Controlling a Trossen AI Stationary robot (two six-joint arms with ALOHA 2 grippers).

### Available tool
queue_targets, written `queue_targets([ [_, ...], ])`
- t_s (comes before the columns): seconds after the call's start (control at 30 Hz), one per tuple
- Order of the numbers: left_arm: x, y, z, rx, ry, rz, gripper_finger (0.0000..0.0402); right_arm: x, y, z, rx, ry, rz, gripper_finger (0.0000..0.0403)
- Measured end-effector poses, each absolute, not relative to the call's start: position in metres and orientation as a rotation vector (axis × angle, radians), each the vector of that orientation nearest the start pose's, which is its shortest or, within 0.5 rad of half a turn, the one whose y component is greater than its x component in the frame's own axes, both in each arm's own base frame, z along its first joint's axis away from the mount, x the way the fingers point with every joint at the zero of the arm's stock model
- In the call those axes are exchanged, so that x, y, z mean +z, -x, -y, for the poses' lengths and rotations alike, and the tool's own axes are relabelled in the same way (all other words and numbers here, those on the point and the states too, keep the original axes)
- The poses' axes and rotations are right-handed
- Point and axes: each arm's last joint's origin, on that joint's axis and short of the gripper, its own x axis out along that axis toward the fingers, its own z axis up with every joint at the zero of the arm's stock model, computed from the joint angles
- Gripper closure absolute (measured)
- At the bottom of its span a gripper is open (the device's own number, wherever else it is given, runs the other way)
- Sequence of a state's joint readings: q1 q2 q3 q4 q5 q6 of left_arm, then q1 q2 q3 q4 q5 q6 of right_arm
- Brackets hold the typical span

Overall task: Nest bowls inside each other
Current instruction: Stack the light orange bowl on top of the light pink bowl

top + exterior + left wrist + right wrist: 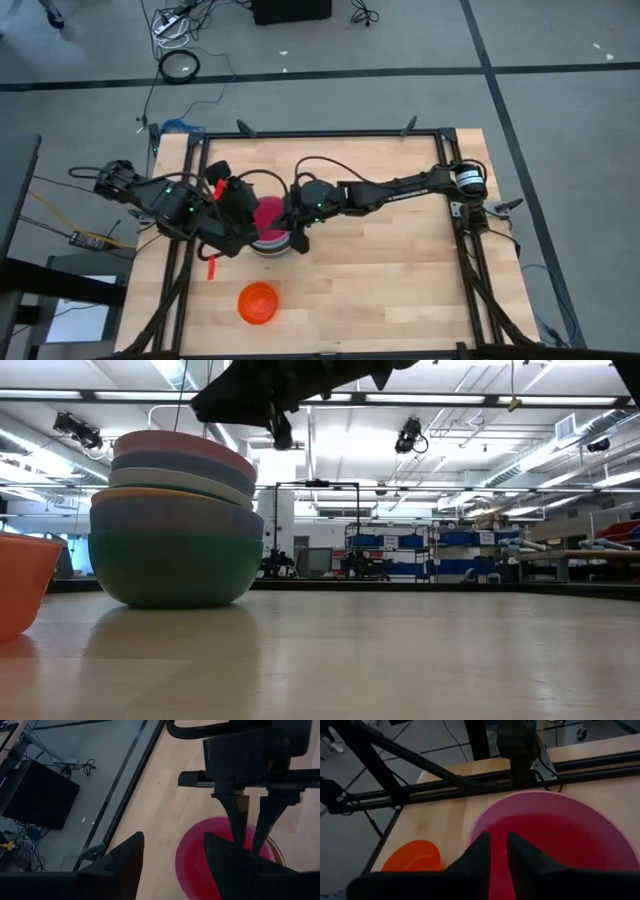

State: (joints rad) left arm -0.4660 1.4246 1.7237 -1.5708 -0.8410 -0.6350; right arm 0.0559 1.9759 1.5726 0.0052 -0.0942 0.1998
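While the right gripper [495, 851] hovers over the magenta bowl [268, 216], its jaws stand narrow, only a slit between the fingertips, and nothing shows gripped between them; from the wrist view they sit just above the bowl's inside, near its rim. That bowl tops the stack [175, 520], which rests on the desk [400, 280] near the middle, a little toward 9 o'clock. From table height the stack looks tilted, its upper bowls leaning rather than sitting flat. The left gripper [172, 855] hangs at the stack's 9 o'clock side with jaws half open and empty, the magenta bowl showing beyond them.

My reading is that the top bowl has just been let go, or is about to be. To do this well, the right jaws should open fully before any lift, so the rim is not dragged up again, and the arm should rise straight rather than sweep sideways, since a leaning stack could slide. A light press on the rim might seat it level.

One orange bowl [258, 302] lies apart at about 6 o'clock from the stack, near the desk's front edge. It appears to be the only bowl left to nest; the right gripper looks nearer to it.
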Motion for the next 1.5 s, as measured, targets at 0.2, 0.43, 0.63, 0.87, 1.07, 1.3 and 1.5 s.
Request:
queue_targets([
  [0.2, 0.411, -0.209, 0.081, 0.608, -0.202, -0.840, 0.0188, 0.268, -0.459, -0.031, 0.108, -0.216, -0.434, 0.0301],
  [0.43, 0.411, -0.210, 0.081, 0.608, -0.202, -0.840, 0.0188, 0.288, -0.444, -0.070, 0.264, -0.178, -0.417, 0.0294],
  [0.63, 0.411, -0.210, 0.081, 0.609, -0.204, -0.839, 0.0188, 0.275, -0.427, -0.126, 0.441, -0.151, -0.566, 0.0303],
  [0.87, 0.411, -0.210, 0.082, 0.610, -0.169, -0.840, 0.0188, 0.240, -0.422, -0.149, 0.383, 0.044, -0.701, 0.0304],
  [1.07, 0.382, -0.210, 0.092, 0.501, 0.030, -1.050, 0.0188, 0.222, -0.407, -0.155, 0.092, 0.175, -0.861, 0.0310],
  [1.3, 0.320, -0.196, 0.117, 0.469, 0.155, -1.362, 0.0188, 0.237, -0.373, -0.176, -0.275, 0.396, -0.833, 0.0329],
  [1.5, 0.296, -0.194, 0.144, 0.371, 0.312, -1.353, 0.0188, 0.280, -0.332, -0.171, -0.554, 0.452, -0.710, 0.0346],
])
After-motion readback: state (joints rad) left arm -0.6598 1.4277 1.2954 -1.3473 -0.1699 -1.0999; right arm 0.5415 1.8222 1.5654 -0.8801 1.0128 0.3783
